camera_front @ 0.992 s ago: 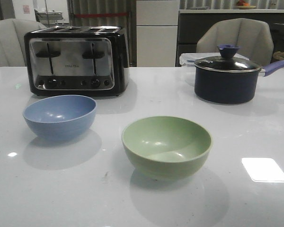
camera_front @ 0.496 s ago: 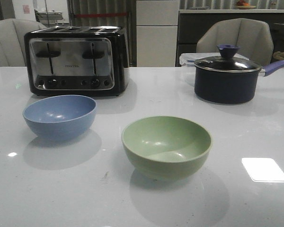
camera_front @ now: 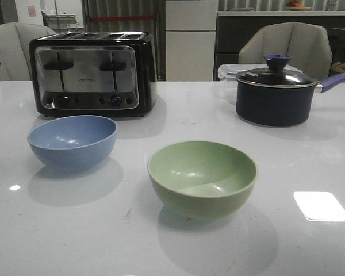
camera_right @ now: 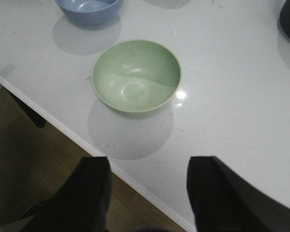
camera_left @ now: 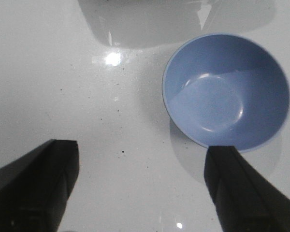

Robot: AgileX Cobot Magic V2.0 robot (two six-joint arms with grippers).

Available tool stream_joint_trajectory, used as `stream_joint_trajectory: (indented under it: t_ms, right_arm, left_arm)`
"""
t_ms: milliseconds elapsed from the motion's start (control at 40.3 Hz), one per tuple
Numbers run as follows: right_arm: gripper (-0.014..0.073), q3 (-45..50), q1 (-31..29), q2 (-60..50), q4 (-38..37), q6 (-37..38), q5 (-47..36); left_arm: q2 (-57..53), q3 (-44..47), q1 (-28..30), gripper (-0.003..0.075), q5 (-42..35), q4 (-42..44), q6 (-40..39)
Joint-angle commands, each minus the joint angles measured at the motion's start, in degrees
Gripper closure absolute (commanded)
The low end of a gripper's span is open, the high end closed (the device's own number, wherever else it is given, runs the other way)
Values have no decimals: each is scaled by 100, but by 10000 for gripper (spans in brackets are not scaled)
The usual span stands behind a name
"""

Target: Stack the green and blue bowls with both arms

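Note:
The dusty blue bowl (camera_front: 72, 141) stands upright and empty on the white table, left of centre. The pale green bowl (camera_front: 202, 177) stands upright and empty to its right, nearer the front. They are apart. Neither gripper shows clearly in the front view. In the left wrist view my left gripper (camera_left: 142, 147) is open and empty above bare table, with the blue bowl (camera_left: 226, 89) just past one fingertip (camera_left: 224, 159). In the right wrist view my right gripper (camera_right: 149, 162) is open and empty over the table's front edge, short of the green bowl (camera_right: 136, 75). The blue bowl (camera_right: 89, 7) lies beyond.
A black and chrome toaster (camera_front: 92, 72) stands behind the blue bowl. A dark saucepan (camera_front: 273, 98) with a purple-blue knob and handle stands at the back right, with a clear lidded box (camera_front: 227, 72) behind it. The table's front edge (camera_right: 63, 128) borders wooden floor.
The bowls have not moved. A small dark shape has appeared at the far left edge of the front view, beside the toaster.

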Motion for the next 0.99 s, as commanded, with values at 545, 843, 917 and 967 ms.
stream_joint_trajectory:
  t_ms: [545,843,917,967]
  right_arm:
    - [125,-165,0,3,45,-67,-355]
    - [125,-165,0,3,45,-67,-355]
    - [125,-165,0,3,45,-67,-355]
    - [125,-165,0,3,45,-67,-355]
  left_arm:
    - [2577,-1765,-39,158,-262,-581,-1]
    - [2680,-1777,-39,443,-228,-743,-1]
    - [2691,-1777,-39,529,-201,-825,-1]
    - [2691,-1777,-39,584,-189,-854,-1]
